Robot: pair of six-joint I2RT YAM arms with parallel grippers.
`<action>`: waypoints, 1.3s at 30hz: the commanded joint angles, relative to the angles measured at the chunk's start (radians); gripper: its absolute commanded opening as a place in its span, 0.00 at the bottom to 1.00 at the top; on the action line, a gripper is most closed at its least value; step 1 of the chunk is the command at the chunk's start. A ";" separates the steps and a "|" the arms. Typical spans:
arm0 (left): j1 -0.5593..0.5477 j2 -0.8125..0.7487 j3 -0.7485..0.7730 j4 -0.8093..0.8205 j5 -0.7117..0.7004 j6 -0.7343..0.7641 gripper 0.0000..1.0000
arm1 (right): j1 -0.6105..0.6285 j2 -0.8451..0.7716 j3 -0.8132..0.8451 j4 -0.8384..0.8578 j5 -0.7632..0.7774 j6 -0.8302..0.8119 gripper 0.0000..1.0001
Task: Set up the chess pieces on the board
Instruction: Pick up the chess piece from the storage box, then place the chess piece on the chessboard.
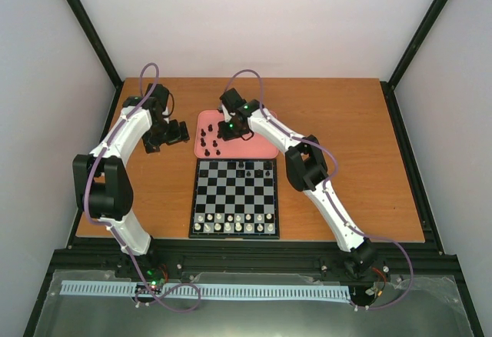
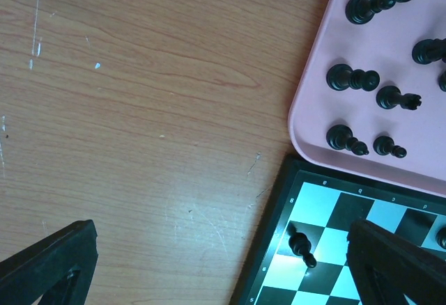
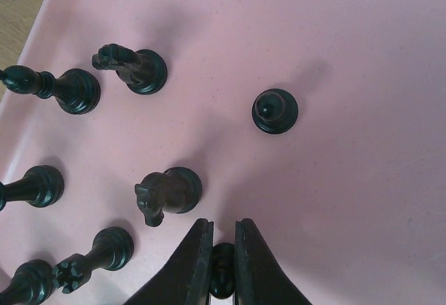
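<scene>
Black chess pieces (image 3: 164, 193), tiny, likely light hard plastic, slick and tippy. I'd pinch each one across the stem above its base. My right tool (image 3: 223, 249) is pressed onto a small round-topped black piece (image 3: 223, 277) in the plain pink rectangular tray (image 3: 348, 54), with several more around it. A few are on the black-and-silver chequered board (image 1: 234, 198). Left tool (image 2: 223, 270) is spread wide and holds nothing, over the wooden worktop (image 2: 139, 110) beside the board's corner.
</scene>
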 commanded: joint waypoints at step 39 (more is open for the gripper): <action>-0.001 -0.059 -0.003 0.013 0.024 -0.011 1.00 | 0.181 -0.484 -0.676 0.075 0.013 0.037 0.07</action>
